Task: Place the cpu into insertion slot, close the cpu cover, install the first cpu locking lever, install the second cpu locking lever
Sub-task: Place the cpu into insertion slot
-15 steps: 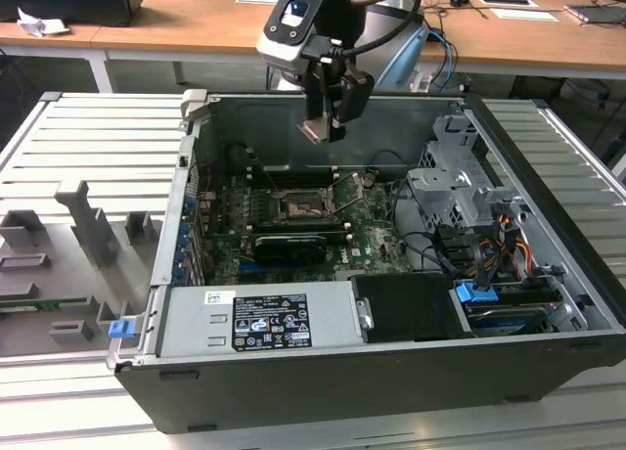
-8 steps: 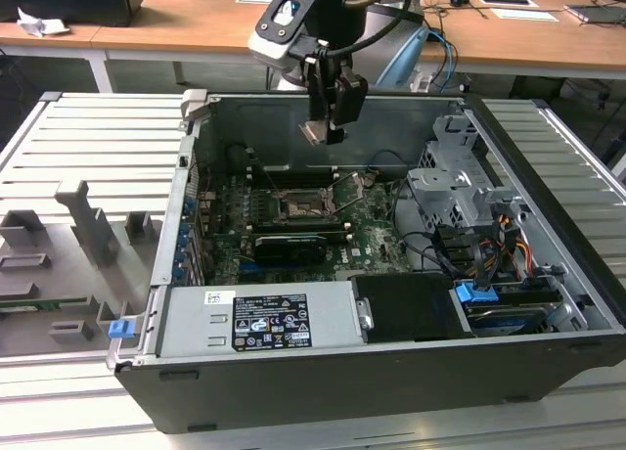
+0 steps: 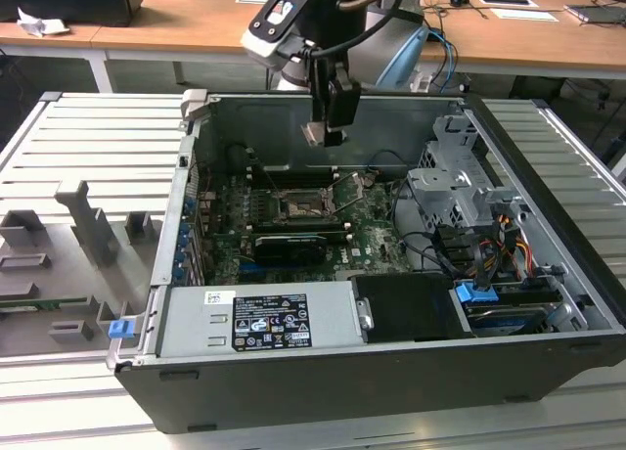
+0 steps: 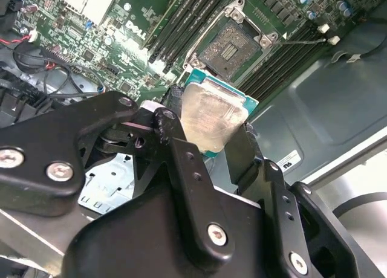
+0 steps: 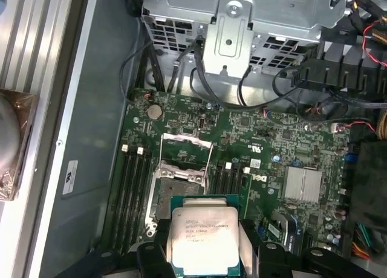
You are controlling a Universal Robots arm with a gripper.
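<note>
You have a ribbed metal bench (image 3: 98, 137) carrying the open computer case (image 3: 323, 382); grey holders (image 3: 93, 220) stand beside that case.

Lab, open computer case (image 3: 342, 386), wooden desks (image 3: 548, 41)

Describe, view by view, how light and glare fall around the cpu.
Second wrist view: glare washes the cpu pale. First wrist view: the cpu is evenly lit, the hand gripping it dark. Exterior view: the insertion slot lies dim inside the case.
</note>
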